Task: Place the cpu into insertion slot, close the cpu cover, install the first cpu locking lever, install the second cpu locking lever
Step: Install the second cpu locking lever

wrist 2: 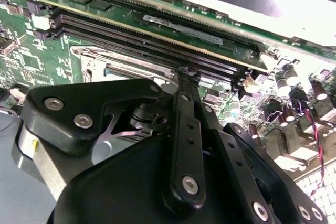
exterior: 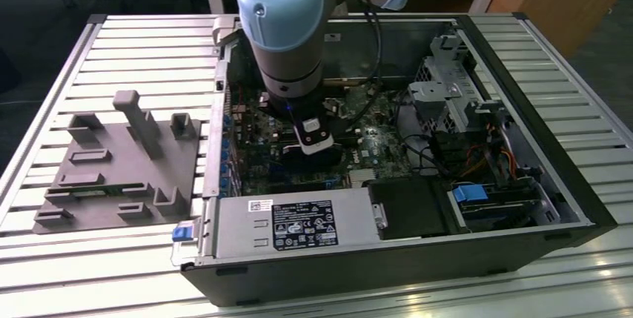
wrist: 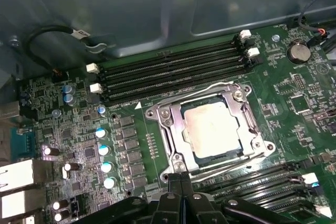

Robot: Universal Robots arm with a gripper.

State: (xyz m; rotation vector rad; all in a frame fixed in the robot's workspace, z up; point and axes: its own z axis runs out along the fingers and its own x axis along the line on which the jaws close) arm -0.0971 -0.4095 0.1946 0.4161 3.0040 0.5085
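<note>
The cpu (wrist: 218,129), a dull silver square, lies in the insertion slot (wrist: 153,113) on the green board. The cpu cover (wrist: 173,129), a silver frame, lies flat around it. One thin wire lever (wrist: 199,92) runs along one side of the socket and another (wrist: 231,163) along the opposite side. My gripper (wrist: 181,178) is shut, its black fingertips together at the socket's corner beside that second lever's end; whether they touch it is hidden. In the second wrist view the gripper (wrist 2: 186,77) points at the socket frame (wrist 2: 105,61). In the exterior view the gripper (exterior: 314,144) reaches down into the open computer case.
Long black memory slots (wrist: 173,72) flank the socket on both sides. Upright capacitors (wrist: 105,150) stand nearby. The case walls (exterior: 514,95), drive cage (exterior: 450,95), cables and power supply (exterior: 296,222) ring the board. A grey fixture (exterior: 118,162) lies on the slatted table at the exterior view's left.
</note>
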